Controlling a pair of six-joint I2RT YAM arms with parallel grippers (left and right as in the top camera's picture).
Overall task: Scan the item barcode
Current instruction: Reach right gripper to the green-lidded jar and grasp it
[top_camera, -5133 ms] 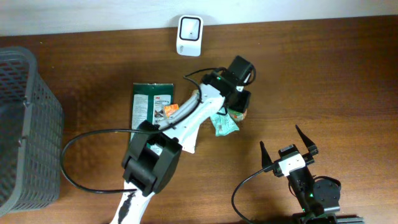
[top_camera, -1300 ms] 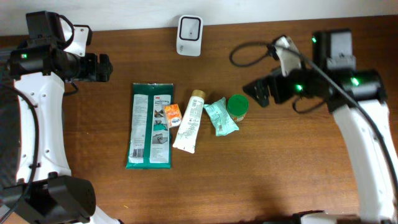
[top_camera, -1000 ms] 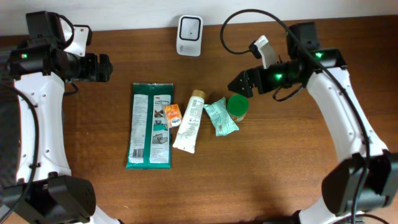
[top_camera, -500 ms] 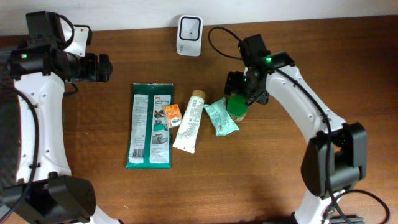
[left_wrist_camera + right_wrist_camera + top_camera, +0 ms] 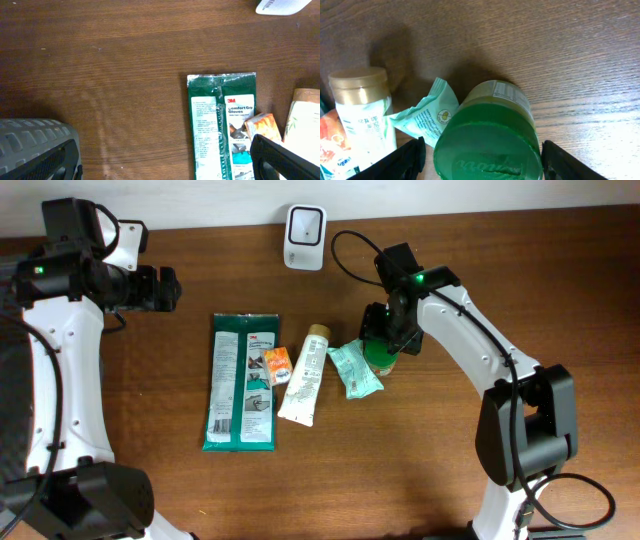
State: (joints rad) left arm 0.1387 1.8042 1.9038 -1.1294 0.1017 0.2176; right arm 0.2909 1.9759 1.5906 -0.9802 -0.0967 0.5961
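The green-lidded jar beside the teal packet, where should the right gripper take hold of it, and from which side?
Probably take the green-lidded jar by its round lid, coming from straight above: it stands upright with the lid facing up. Set the fingers of the right gripper across the lid's width, minding the teal packet, which lies close by on one side.

A green glove pack (image 5: 241, 381) lies flat on the brown table (image 5: 450, 460). To its right sit a small orange packet (image 5: 278, 365), a white tube (image 5: 306, 377) with a gold cap, then a pale green packet (image 5: 355, 370).
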